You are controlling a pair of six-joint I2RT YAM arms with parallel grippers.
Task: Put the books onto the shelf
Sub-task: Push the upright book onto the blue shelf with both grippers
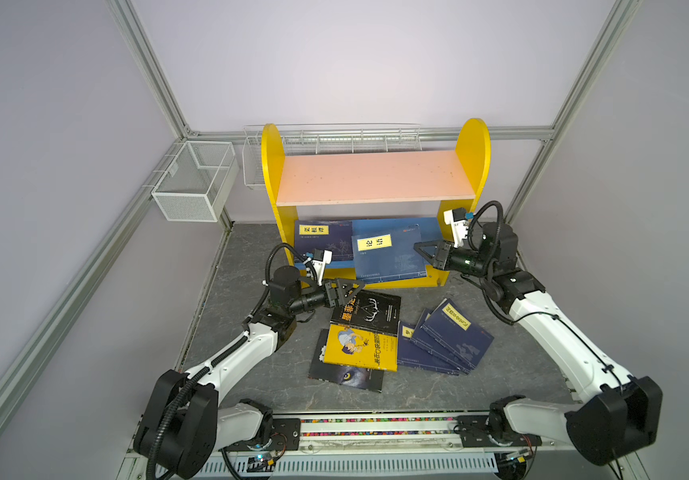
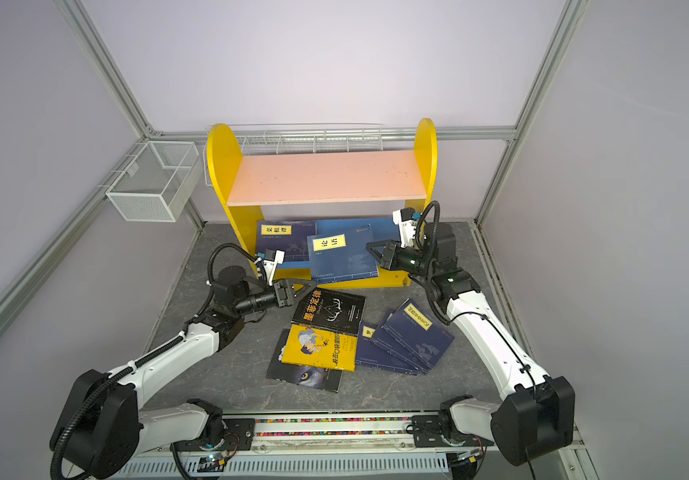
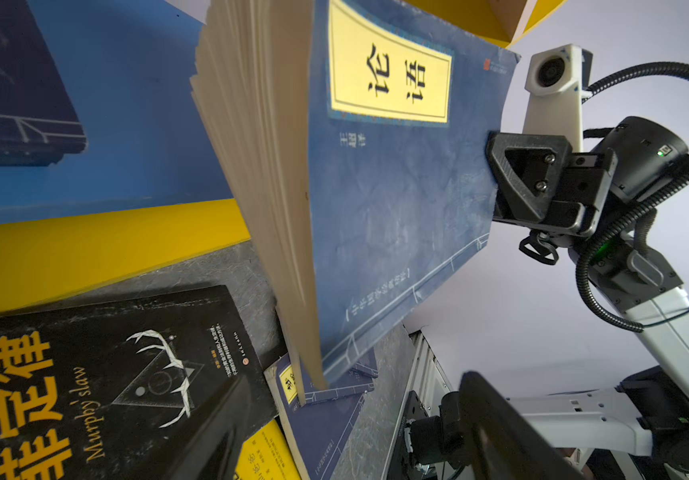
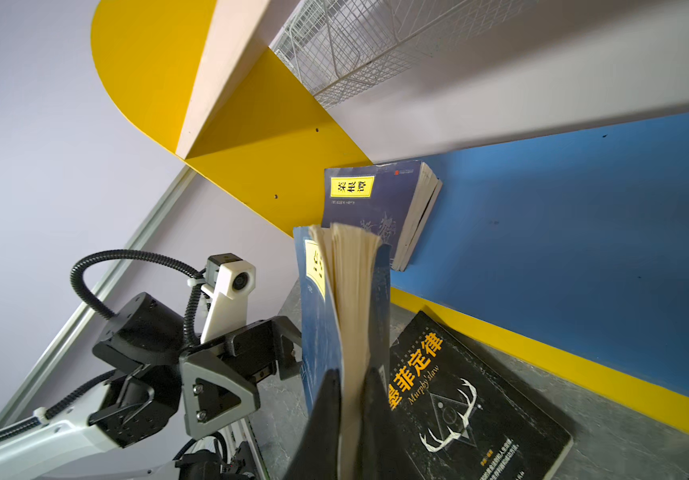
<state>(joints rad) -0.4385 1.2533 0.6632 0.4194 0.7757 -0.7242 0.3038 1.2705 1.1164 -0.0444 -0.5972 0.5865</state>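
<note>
**A:** Where is the task book?
**B:** Blue book, at the mouth of the shelf, back-middle of the bench. The right pincer is clamped on its right short edge.

**A:** Orientation?
**B:** Tilted, cover facing up and toward the front. Long axis runs left to right, yellow label end toward the left. The near edge hangs over the yellow front rail. Pages fan loose in both wrist views. Can't tell whether it touches the lower board.

**A:** Left side?
**B:** Left pincer has its jaws wide apart and holds nothing. It sits well above the far left corner of the black book, just in front of the rail.

**A:** Anything in the way?
**B:** A navy book is on the lower board at the left end, its edge overlapped by the blue book in both top views. The pink board is overhead.

**A:** And mid-bench?
**B:** The black book overlaps the yellow book, which overlaps the wolf-eye book. The navy fan, three books, lies to their right.

**A:** Other stuff?
**B:** Mesh basket on the left wall, wire rack behind the shelf.
</note>
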